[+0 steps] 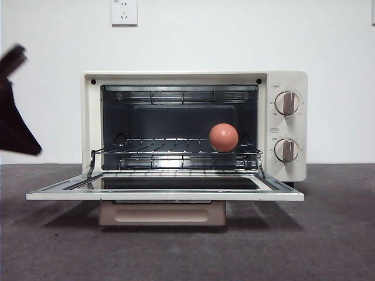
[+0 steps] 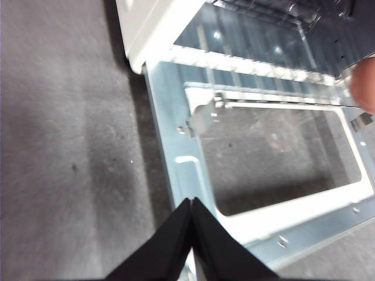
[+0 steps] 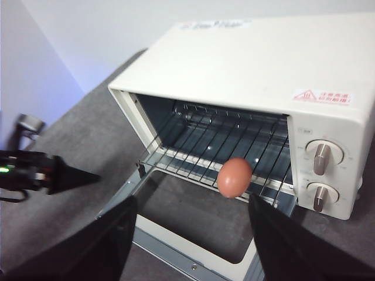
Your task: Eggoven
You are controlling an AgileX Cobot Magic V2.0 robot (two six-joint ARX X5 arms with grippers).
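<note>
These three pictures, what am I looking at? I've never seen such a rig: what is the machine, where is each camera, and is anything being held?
It is a two-armed table robot. The front view looks level at an oven with its door folded down flat. An egg sits on the rack inside, towards the dials. The other two pictures come from cameras on the wrists. The left gripper is shut and empty, above the door's corner. The right gripper is open and empty, back from the oven, facing the egg. Nothing is held.
</note>
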